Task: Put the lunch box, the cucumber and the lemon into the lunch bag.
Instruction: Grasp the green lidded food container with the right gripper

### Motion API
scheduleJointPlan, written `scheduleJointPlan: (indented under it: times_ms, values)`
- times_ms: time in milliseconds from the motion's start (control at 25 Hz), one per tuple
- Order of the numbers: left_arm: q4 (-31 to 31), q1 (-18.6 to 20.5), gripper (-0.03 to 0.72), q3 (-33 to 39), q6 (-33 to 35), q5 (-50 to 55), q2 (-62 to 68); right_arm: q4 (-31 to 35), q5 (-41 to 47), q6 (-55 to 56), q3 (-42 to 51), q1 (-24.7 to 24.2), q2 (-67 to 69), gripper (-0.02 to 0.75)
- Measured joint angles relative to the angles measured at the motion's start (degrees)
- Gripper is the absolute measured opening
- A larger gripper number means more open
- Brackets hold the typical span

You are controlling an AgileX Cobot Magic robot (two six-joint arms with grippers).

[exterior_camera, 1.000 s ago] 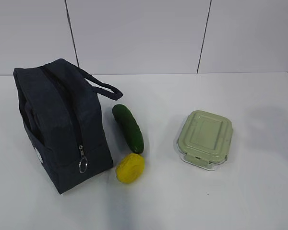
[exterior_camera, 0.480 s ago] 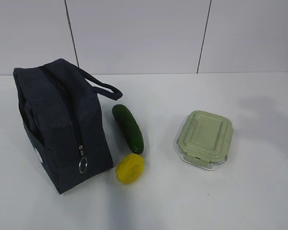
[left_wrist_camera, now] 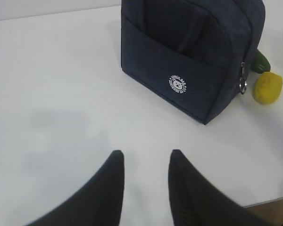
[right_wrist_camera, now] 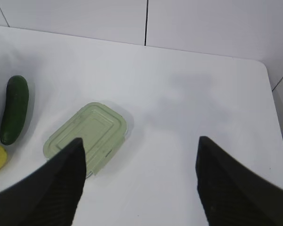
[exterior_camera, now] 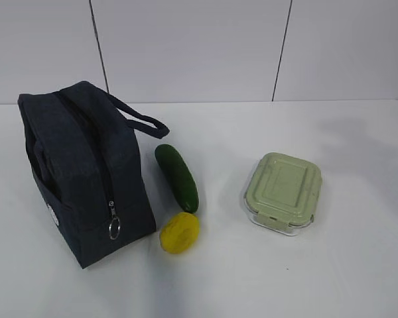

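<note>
The dark navy lunch bag (exterior_camera: 86,172) stands on the left of the white table, zipper closed with its ring pull (exterior_camera: 115,228) hanging at the front. To its right lie the dark green cucumber (exterior_camera: 177,177) and the yellow lemon (exterior_camera: 179,232). The lunch box (exterior_camera: 283,190) with its pale green lid sits further right. Neither arm shows in the exterior view. My left gripper (left_wrist_camera: 145,155) hovers open over bare table, short of the lunch bag (left_wrist_camera: 193,52). My right gripper (right_wrist_camera: 140,141) is wide open above the table, the lunch box (right_wrist_camera: 87,136) by its left finger.
A white tiled wall (exterior_camera: 199,46) rises behind the table. The table's right edge (right_wrist_camera: 273,99) runs close to my right gripper. The table's near edge (left_wrist_camera: 269,201) shows in the left wrist view.
</note>
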Motion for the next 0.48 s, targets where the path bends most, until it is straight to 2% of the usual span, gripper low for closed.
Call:
scheduleJointPlan:
  times_ms: [480]
  values:
    - [-0.12,0.00,0.235,0.00,0.00,0.00,0.00,-0.17,-0.35,0.00,0.00,0.00,4.63,0.552]
